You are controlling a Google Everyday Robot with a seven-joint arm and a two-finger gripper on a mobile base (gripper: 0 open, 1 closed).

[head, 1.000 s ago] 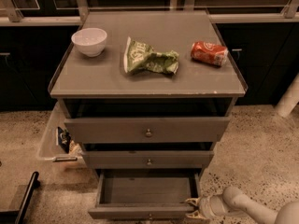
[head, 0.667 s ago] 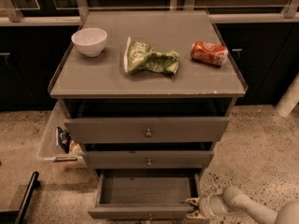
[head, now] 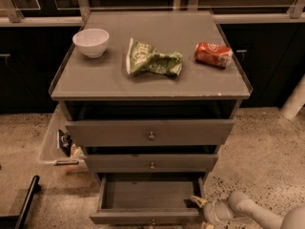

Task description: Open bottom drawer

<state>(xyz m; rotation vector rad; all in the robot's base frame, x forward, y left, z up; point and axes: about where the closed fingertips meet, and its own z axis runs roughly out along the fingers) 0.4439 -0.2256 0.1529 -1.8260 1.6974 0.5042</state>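
The grey drawer cabinet (head: 119, 80) fills the middle of the frame, its flat top tilted slightly toward the camera and its three drawer fronts stacked below.

The bottom drawer (head: 147, 216) sits at the lower centre of the frame and is pulled well out toward the bottom edge. Its slim front panel has its long axis running left to right, and the open box behind it faces upward, showing the inner floor. Its small brass knob (head: 153, 220) points toward the bottom edge of the frame, just above the frame's border.

Above it, the middle drawer (head: 119, 163) and the top drawer (head: 109, 133) are each slightly out, their fronts parallel to the bottom one.

The pale robot arm (head: 259, 214) enters from the lower right corner and reaches left. The gripper (head: 201, 213) is at the right end of the bottom drawer's front panel. Its jaws stand apart, one tip above and one below that corner; whether they press on the wood cannot be told.

A clear plastic bin (head: 47, 144) lies on the floor left of the cabinet.

On the top, a crumpled green bag (head: 152, 61) lies in the middle, a white bowl (head: 90, 42) stands upright at the upper left, and a red can (head: 213, 55) lies on its side at the right.
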